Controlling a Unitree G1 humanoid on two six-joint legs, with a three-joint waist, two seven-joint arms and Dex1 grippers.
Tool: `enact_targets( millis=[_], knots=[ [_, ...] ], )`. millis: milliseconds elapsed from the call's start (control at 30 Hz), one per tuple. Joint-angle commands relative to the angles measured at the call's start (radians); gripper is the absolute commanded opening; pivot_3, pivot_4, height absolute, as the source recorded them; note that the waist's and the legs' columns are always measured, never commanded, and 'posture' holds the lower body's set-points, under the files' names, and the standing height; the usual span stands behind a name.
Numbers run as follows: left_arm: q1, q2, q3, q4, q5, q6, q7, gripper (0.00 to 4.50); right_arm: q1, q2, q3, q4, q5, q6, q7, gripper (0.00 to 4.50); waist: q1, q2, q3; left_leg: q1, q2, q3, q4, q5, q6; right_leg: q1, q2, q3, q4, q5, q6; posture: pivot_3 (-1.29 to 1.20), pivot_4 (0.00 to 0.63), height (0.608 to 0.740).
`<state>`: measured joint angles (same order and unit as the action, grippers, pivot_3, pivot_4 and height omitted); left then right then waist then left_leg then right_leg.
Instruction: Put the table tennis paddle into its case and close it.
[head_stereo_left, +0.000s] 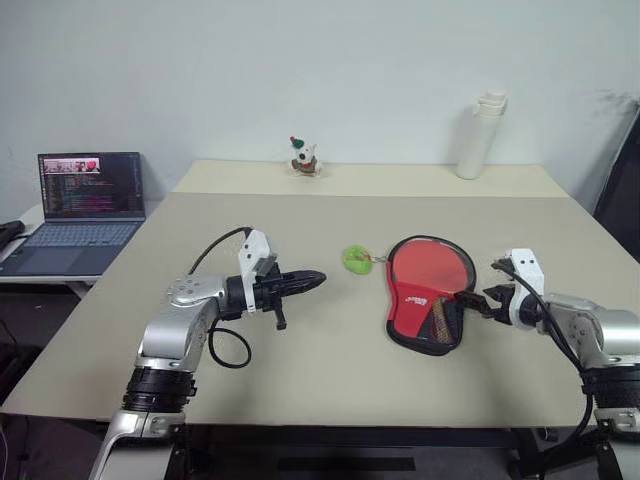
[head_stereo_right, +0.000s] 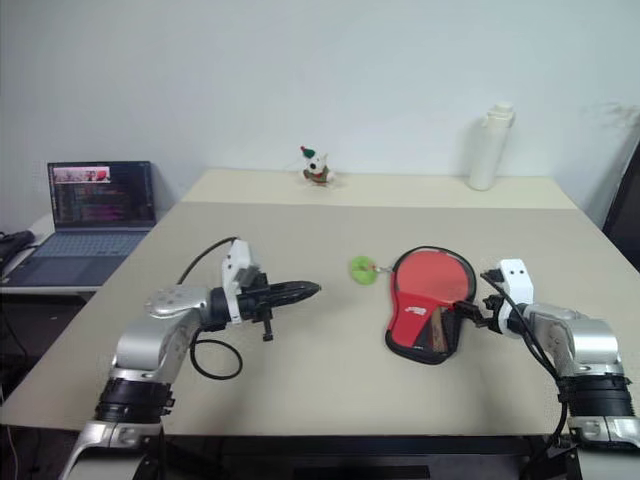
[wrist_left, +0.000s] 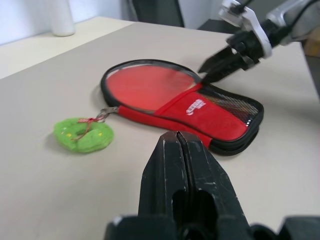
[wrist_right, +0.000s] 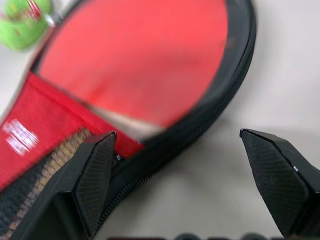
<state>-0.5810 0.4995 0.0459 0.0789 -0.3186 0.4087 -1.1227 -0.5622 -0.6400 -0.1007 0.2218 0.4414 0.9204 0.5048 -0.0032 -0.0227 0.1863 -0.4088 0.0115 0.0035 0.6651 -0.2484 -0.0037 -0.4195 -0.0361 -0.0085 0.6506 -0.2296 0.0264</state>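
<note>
The case (head_stereo_left: 428, 300) lies flat on the table (head_stereo_left: 300, 360) zipped shut, the table tennis paddle (head_stereo_left: 432, 268) inside it showing its red face through the clear window, and the green pom-pom charm (head_stereo_left: 355, 258) just beyond its round end. The right gripper (head_stereo_left: 482, 299) reaches in low from the case's right side, fingers spread wide and holding nothing, one tip at the case's zip edge. The left gripper (head_stereo_left: 312, 281), well left of the case, points level toward it, fingers pressed together, empty.

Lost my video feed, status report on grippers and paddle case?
Left gripper shut, empty. Right gripper open at case edge. Paddle inside, case zipped shut. Nothing blocking.
</note>
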Motion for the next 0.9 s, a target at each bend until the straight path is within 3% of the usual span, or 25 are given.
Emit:
enact_targets(
  millis=[33,333,733,833,900],
  knots=[
    [-0.006,0.019,0.004,-0.053,-0.033,0.003,0.01,0.01,-0.009,-0.008,0.003,-0.009,-0.017,-0.015,0.032,4.33,-0.001,0.0,0.0,0.0,0.0,0.0,0.0,0.0,0.0,0.0,0.0,0.0,0.0,0.0,0.0,0.0,0.15,0.74],
    [-0.031,0.037,-0.012,-0.044,-0.038,0.0,0.011,0.01,0.017,0.041,0.033,-0.053,-0.021,0.034,0.065,4.33,-0.001,0.0,0.0,0.0,0.0,0.0,0.0,0.0,0.0,0.0,0.0,0.0,0.0,0.0,0.0,0.0,0.15,0.74],
    [0.005,0.089,-0.017,-0.072,-0.086,0.031,-0.054,0.0,-0.031,0.097,0.084,0.051,-0.069,0.015,0.09,0.81,-0.024,-0.001,-0.001,0.012,0.002,0.0,-0.001,0.0,0.0,0.01,0.001,0.001,0.0,-0.001,0.0,0.0,0.15,0.74],
    [0.026,0.116,-0.021,-0.084,-0.097,0.043,-0.071,0.0,-0.061,0.104,0.086,0.074,-0.063,0.005,0.116,0.07,-0.029,-0.001,-0.001,0.013,0.002,0.001,-0.001,0.0,0.0,0.011,0.001,0.002,0.0,-0.001,0.0,0.0,0.15,0.74],
    [0.037,0.127,-0.021,-0.093,-0.105,0.051,-0.076,0.0,-0.084,0.109,0.093,0.085,-0.058,-0.003,0.145,0.02,-0.029,-0.001,-0.001,0.012,0.002,0.001,-0.001,0.0,0.0,0.011,0.002,0.001,0.0,-0.001,0.0,0.0,0.15,0.74]
  ],
)
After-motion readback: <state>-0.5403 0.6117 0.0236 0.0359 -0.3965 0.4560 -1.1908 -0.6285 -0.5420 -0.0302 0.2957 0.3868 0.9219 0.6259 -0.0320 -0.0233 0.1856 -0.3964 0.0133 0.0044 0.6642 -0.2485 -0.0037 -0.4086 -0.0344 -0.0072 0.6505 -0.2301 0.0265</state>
